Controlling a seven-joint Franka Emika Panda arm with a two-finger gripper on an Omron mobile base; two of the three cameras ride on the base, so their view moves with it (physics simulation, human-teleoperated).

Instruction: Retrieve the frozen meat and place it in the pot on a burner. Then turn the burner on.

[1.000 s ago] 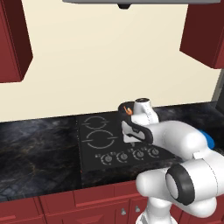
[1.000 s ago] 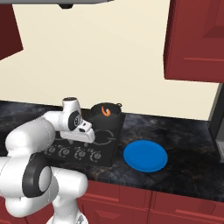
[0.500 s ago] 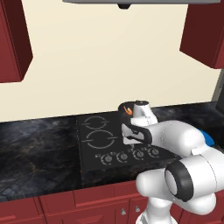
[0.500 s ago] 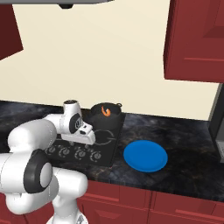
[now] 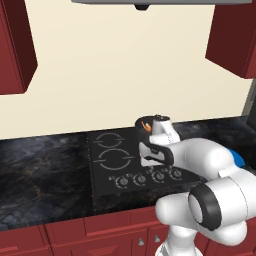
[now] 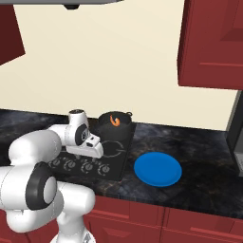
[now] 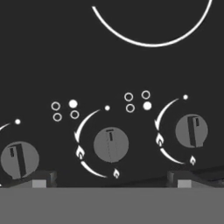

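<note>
The dark grey pot [image 5: 148,123] [image 6: 115,123] stands at the back right of the black cooktop [image 5: 107,172], and the burner beneath it is hidden. The orange-red frozen meat [image 5: 145,125] [image 6: 113,120] lies inside the pot. My gripper [image 5: 150,162] [image 6: 95,154] [image 7: 110,180] points down at the row of round knobs along the cooktop's front, well in front of the pot. It is open and holds nothing. In the hand view its fingertips [image 7: 39,179] straddle the middle knob [image 7: 110,144], with another knob [image 7: 191,130] to the right and one [image 7: 19,158] to the left.
A flat blue plate [image 6: 158,169] lies on the dark counter right of the cooktop. A white ring mark [image 7: 151,41] [image 6: 111,148] lies just beyond the knobs. Red wall cabinets [image 6: 213,42] hang overhead, and a range hood [image 5: 150,2] sits above the cooktop.
My hand has come down a little toward the knob row. The pot, the meat and the plate have stayed put. The jaws have stayed open.
</note>
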